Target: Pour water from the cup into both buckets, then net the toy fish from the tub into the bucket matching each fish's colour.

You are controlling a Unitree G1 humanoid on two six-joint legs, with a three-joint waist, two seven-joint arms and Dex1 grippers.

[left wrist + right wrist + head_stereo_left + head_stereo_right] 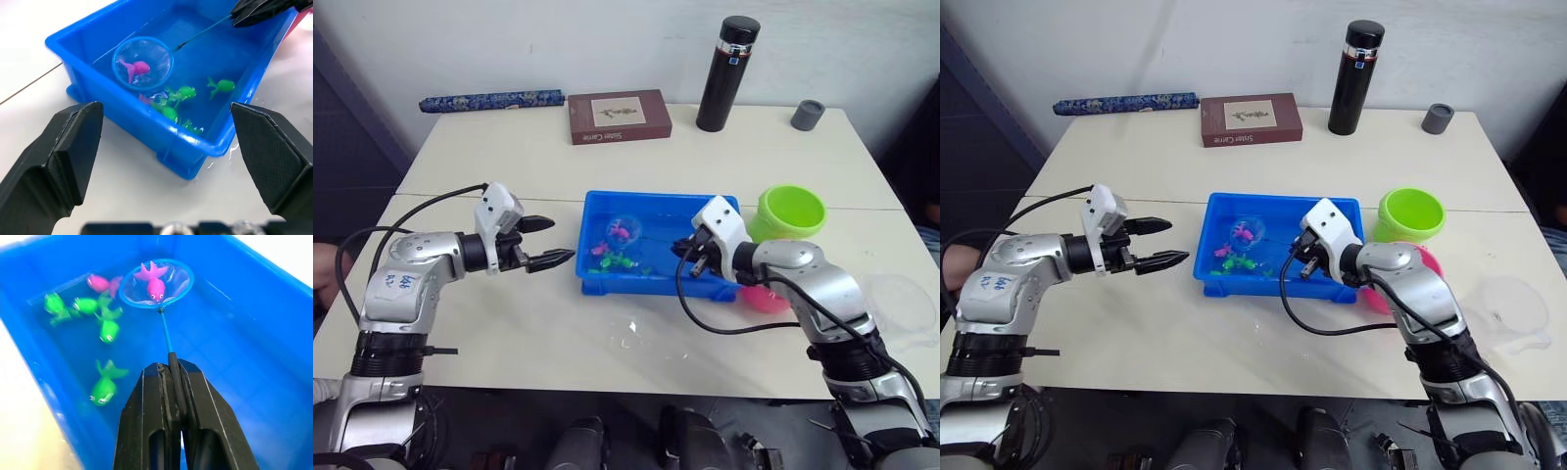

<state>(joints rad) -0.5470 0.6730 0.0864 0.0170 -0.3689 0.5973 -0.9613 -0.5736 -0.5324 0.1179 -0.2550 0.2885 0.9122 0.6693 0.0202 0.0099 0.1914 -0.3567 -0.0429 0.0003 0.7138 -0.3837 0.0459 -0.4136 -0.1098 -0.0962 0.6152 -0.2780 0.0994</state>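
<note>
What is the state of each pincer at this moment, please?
Left pincer: open, holding nothing, beside the shallow blue plastic tub.
Right pincer: shut on the thin handle of the small round blue net, with a pink toy fish inside.

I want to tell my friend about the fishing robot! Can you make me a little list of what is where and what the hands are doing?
tub: blue tub in the middle of the table, holding water and fish
net: small round net with one pink fish lying in it
other fish: green fish and one more pink fish in the tub
right hand: right hand shut on the net's thin handle, over the tub
left hand: left hand open, holding nothing, beside the tub
buckets: green bucket and pink bucket beside the tub
cup: clear cup near the table's edge
</note>
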